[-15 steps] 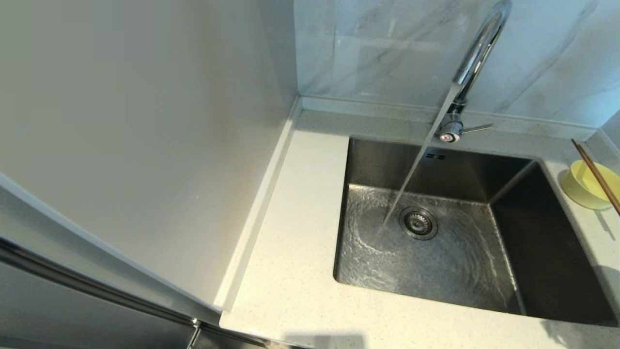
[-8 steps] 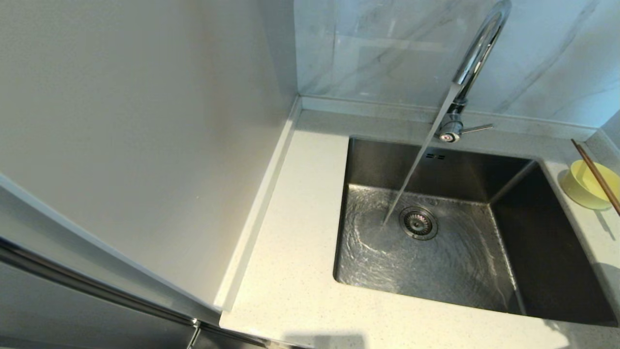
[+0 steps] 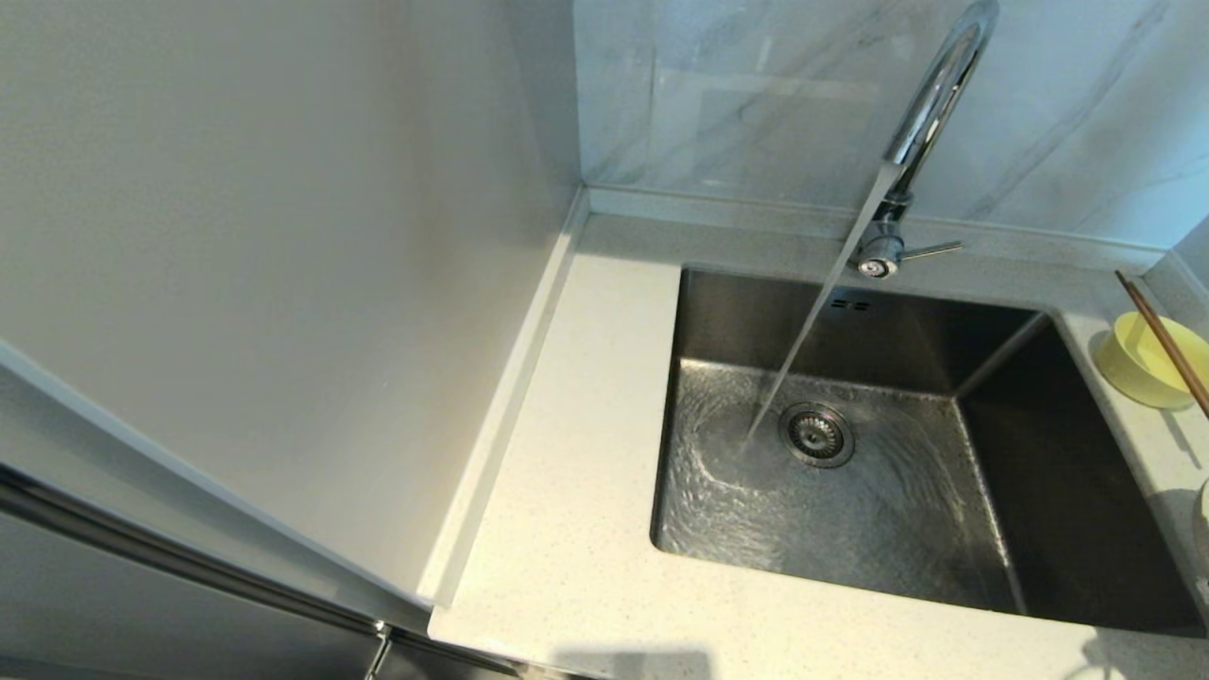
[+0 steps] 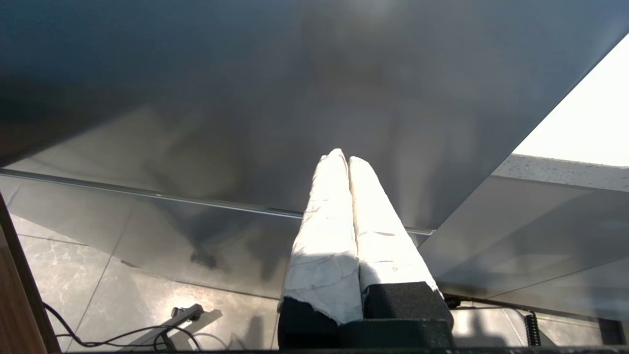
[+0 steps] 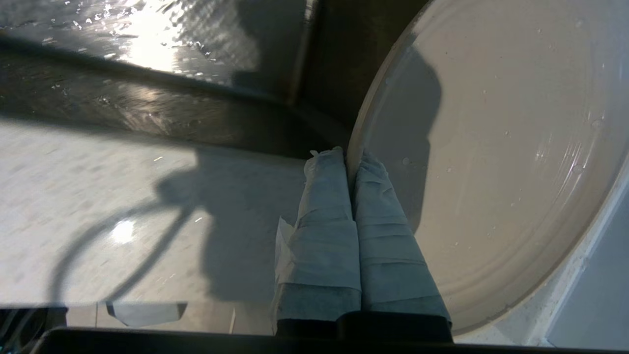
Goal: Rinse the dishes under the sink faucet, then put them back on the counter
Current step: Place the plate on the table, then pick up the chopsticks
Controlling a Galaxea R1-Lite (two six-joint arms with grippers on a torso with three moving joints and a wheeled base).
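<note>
The right gripper [image 5: 346,155] pinches the wet plate [image 5: 501,147] by its rim. Water runs from the faucet [image 3: 930,104] into the sink [image 3: 850,491] (the left gripper [image 4: 344,160], fingers pressed together, is parked).

The left gripper [image 4: 348,158] has two long, tapering fingers [image 4: 327,231] wrapped in white cloth-like tape, creased and slightly frayed where the wrap ends. Each finger sits on a matte black, finely textured block, and both blocks join a flat black base bar.

The right gripper [image 5: 348,156] is built the same way: two tapering fingers [image 5: 385,246] bound in overlapping bands of pale tape, with a loose flap on the outer edge of one, mounted on a black base.
</note>
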